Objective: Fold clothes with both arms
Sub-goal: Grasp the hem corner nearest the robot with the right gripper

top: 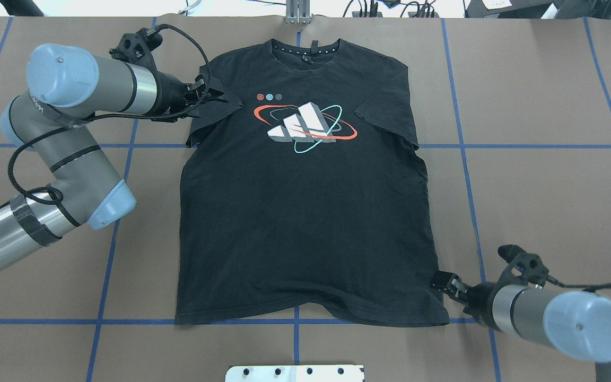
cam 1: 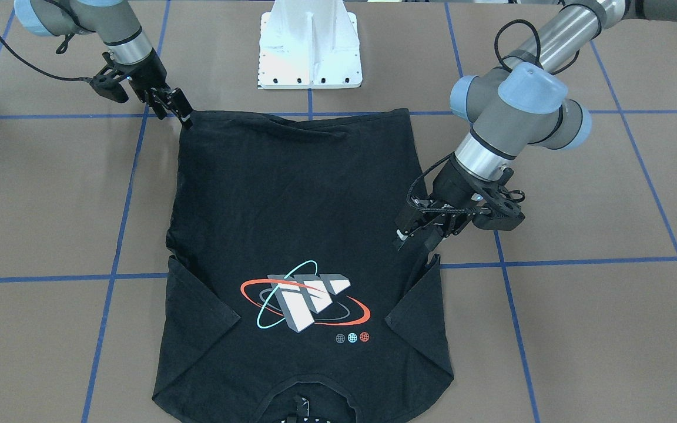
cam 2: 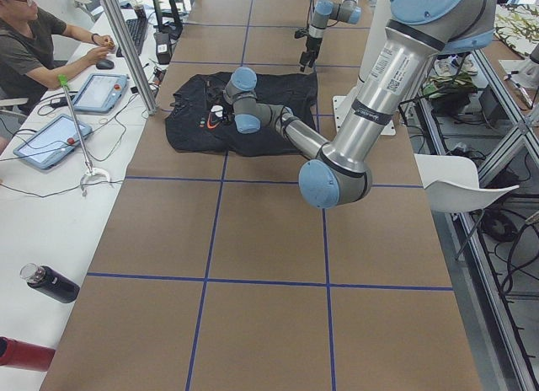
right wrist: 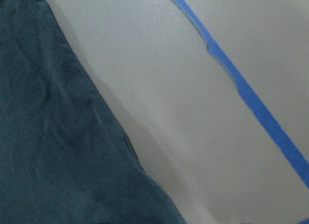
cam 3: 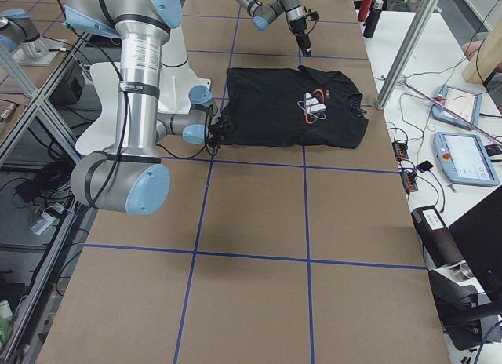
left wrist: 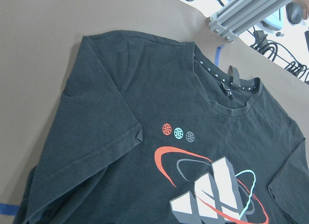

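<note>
Matt cloth T-shirt (top: 305, 223), papery brown table (top: 539, 201)

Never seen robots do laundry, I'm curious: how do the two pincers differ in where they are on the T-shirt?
The left pincer is at a sleeve, the right pincer at a bottom hem corner. The left pincer sits toward the collar end, far from the white base; the right pincer is close to it. Both are at the edges of the T-shirt, on opposite sides.

Brown table (cam 1: 579, 329), gridded in blue tape (cam 1: 550, 261).
White pedestal base (cam 1: 310, 53) near right gripper (cam 1: 184, 116), farther from left gripper (cam 1: 416, 236); beyond left gripper, seated person (cam 2: 25, 45) at two tablets (cam 2: 93, 92), black bottle (cam 2: 50, 283) well apart.
</note>
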Motion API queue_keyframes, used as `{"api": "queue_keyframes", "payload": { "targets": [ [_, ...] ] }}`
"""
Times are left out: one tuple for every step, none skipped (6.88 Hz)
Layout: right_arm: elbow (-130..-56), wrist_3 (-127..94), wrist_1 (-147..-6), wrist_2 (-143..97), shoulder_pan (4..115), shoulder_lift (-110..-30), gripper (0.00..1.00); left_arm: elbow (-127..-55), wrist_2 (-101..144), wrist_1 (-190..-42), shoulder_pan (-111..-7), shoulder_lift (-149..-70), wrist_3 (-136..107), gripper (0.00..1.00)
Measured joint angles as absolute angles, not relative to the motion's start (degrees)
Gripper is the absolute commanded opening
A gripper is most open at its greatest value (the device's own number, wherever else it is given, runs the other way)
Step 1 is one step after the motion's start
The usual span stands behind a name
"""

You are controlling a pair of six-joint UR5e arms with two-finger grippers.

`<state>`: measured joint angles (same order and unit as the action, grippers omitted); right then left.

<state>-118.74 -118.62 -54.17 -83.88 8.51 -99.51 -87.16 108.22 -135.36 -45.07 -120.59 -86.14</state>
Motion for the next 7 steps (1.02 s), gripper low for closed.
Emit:
{"api": "queue_keyframes", "payload": {
  "targets": [
    [-118.9,-120.0,-54.2,-80.7,5.6,-99.6,0.88,-87.2,108.1,-135.4,-45.1,-120.5,-86.1,0.8],
    [-119.0,-120.6,-54.3,-78.3,3.5,-99.6,0.74,-87.2,108.0,-135.4,-45.1,-120.3,-86.1,0.8],
    [-119.0,-120.8,-54.4,-77.2,2.5,-99.6,0.57,-87.1,108.0,-135.4,-45.1,-120.1,-86.1,0.8],
    [-119.1,-120.8,-54.4,-76.8,2.0,-99.7,0.54,-87.1,108.0,-135.4,-45.1,-119.9,-86.0,0.8],
    [-119.1,-120.8,-54.4,-76.7,1.7,-99.7,0.54,-87.0,108.0,-135.4,-45.1,-119.8,-86.0,0.8],
    [-119.1,-120.8,-54.4,-76.6,1.3,-99.7,0.54,-87.0,108.0,-135.4,-45.1,-119.8,-85.9,0.8],
    [-119.2,-120.8,-54.4,-76.5,1.2,-99.8,0.53,-86.9,108.0,-135.4,-45.1,-119.8,-85.9,0.8]
  ]
}}
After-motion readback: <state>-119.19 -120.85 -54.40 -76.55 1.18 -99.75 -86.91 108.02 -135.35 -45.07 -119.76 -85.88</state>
